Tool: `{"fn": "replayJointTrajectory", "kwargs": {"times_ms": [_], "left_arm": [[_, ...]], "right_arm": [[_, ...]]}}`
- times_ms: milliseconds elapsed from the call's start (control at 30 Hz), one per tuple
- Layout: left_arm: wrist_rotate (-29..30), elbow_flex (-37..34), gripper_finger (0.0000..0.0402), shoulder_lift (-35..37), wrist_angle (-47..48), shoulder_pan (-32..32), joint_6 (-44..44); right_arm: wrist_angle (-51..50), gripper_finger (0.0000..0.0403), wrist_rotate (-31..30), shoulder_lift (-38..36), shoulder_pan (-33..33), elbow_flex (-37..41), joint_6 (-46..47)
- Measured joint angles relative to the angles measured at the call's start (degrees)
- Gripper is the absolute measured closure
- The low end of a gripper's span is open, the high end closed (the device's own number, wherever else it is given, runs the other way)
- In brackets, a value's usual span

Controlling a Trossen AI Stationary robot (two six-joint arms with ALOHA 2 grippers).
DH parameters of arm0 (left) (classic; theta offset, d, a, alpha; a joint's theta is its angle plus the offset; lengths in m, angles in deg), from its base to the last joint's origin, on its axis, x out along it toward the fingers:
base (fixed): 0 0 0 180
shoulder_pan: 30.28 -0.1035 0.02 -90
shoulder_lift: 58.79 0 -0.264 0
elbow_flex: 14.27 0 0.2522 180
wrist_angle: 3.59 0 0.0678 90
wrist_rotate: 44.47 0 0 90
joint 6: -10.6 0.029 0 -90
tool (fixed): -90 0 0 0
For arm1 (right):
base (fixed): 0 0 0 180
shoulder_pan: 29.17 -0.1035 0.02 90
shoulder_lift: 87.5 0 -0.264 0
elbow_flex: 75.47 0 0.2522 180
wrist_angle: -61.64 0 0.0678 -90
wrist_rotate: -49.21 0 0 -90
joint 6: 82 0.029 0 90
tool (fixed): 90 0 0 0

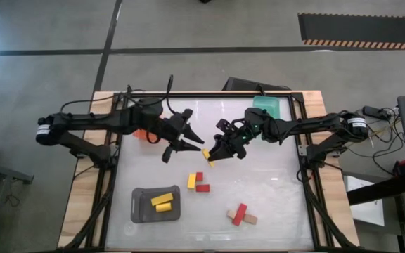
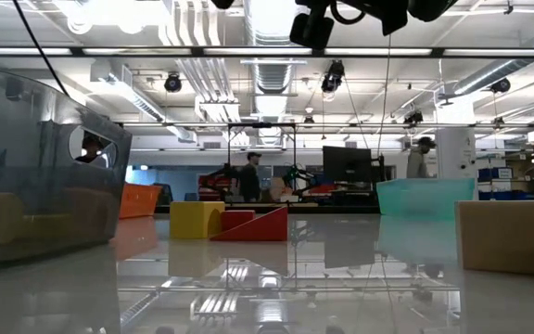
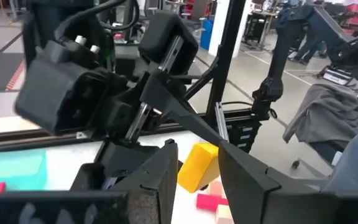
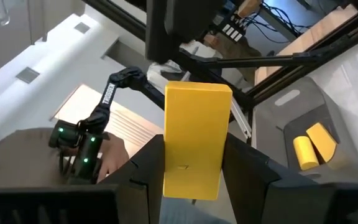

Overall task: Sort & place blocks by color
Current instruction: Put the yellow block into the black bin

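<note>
The jaws of the right gripper (image 1: 209, 159) are clamped on a smooth yellow rectangular block (image 4: 194, 140), held above the middle of the table (image 1: 273, 190); the left gripper (image 1: 188, 140) sits just beside it, jaws apart and empty. The tabletop is glossy white and mirrors the ceiling lights. A grey tray (image 1: 156, 204) holds two yellow blocks (image 1: 162, 202). Red, yellow and tan blocks (image 1: 200, 182) lie loose nearby. Beyond is an open workshop, with people standing among benches.

Glossy white worktop (image 1: 259, 190) with reflective sheen, bordered by pale wood; yellow block (image 4: 194, 140) smooth and matt; grey tray (image 1: 138, 211) matt plastic; end effector fingers (image 4: 257, 177) matt black.
</note>
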Motion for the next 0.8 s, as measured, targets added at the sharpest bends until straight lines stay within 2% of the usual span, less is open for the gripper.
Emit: {"fn": "replayJointTrajectory", "kwargs": {"times_ms": [167,467,800], "left_arm": [[-0.9,-0.2,0.0290,-0.8,-1.2,0.0,0.0],[-1.8,-0.2,0.0236,-2.1,-1.7,0.0,0.0],[-9.8,-0.3,0.0233,-6.8,-8.6,0.4,-2.8]], "right_arm": [[0.0,0.0283,1.0,0.0,0.0,0.0,0.6],[0.0,0.0283,1.3,0.0,0.0,0.0,0.8],[0.0,0.0283,1.5,0.0,0.0,0.0,0.9]]}}
